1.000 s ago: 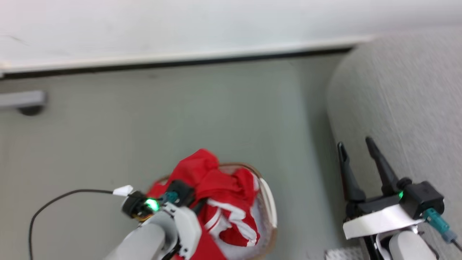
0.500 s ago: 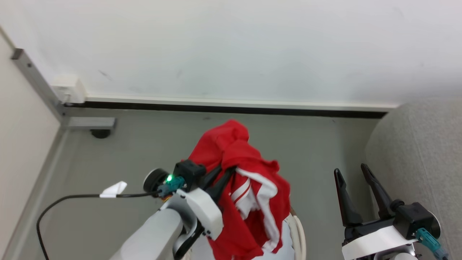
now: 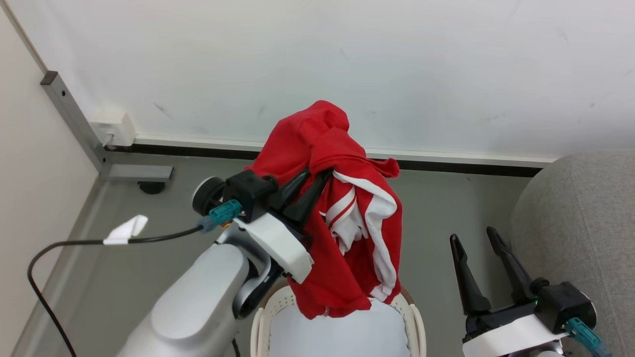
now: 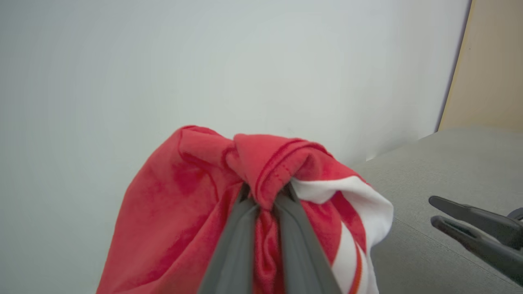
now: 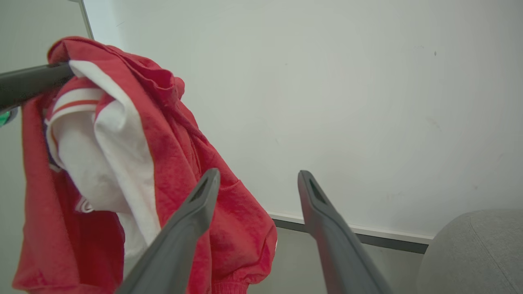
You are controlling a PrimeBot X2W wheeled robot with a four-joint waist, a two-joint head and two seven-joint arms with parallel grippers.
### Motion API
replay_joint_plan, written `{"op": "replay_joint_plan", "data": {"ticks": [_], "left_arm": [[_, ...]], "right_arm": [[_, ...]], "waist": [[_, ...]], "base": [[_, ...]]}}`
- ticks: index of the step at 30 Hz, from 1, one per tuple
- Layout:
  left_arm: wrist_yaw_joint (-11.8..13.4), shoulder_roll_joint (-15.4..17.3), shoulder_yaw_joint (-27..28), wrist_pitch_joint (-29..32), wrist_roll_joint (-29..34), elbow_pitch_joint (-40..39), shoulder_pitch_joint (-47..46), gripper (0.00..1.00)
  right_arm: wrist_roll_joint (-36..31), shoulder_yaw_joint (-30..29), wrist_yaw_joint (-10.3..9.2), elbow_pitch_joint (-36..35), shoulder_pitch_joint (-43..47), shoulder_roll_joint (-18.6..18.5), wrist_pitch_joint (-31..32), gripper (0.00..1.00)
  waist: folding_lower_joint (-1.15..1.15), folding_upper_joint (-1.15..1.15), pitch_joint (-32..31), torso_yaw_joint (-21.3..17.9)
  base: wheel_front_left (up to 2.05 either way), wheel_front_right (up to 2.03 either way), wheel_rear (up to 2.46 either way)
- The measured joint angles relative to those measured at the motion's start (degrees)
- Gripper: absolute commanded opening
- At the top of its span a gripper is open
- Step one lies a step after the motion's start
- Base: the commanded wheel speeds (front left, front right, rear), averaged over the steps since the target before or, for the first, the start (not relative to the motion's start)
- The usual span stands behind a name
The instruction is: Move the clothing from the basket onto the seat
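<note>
The red clothing (image 3: 342,208) with white bands hangs in the air above the basket (image 3: 415,322), bunched over my left gripper (image 3: 315,174), which is shut on it. In the left wrist view the fabric (image 4: 196,192) is pinched between the two dark fingers (image 4: 237,241). The basket's cream rim shows at the bottom, with a pale blue-white cloth (image 3: 342,334) inside. My right gripper (image 3: 474,235) stands open and holds nothing, beside the grey seat (image 3: 580,218) at the right. The right wrist view shows the hanging clothing (image 5: 171,134) to the left of the open fingers (image 5: 196,212).
A white wall (image 3: 347,59) with a dark baseboard (image 3: 461,166) runs along the back. A grey metal post (image 3: 74,119) and a white socket box (image 3: 113,128) stand at the left corner. A black cable (image 3: 54,248) trails over the grey floor (image 3: 436,208).
The head camera has tilted up, shifting the whole picture. My left gripper has lifted the red clothing out of the basket, high above it. The right gripper stays open.
</note>
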Motion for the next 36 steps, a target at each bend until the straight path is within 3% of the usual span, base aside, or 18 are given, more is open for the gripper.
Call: {"op": "replay_joint_plan", "data": {"ticks": [11, 21, 36], "left_arm": [[1.09, 0.94, 1.11, 0.97, -2.16, -3.37, 0.36, 0.0], [0.56, 0.34, -0.18, 1.03, -2.8, -3.25, 0.96, 0.0], [-1.0, -3.59, -5.22, 0.89, -2.81, -0.8, 1.7, 0.0]], "right_arm": [[0.07, 2.59, 0.0, -0.79, -0.05, 0.0, 0.0, 1.0], [-1.85, 9.31, 0.0, 2.2, -1.98, 0.01, 0.0, 1.0], [0.25, 20.3, 0.0, 10.24, -10.94, -3.26, 0.0, 1.0]], "waist": [[0.0, 0.0, 0.31, -0.57], [0.01, 0.0, 0.74, 0.64], [0.01, 0.0, 0.38, 5.26]], "base": [[0.0, 0.0, 0.0], [0.0, 0.0, 0.0], [0.0, 0.0, 0.0]]}}
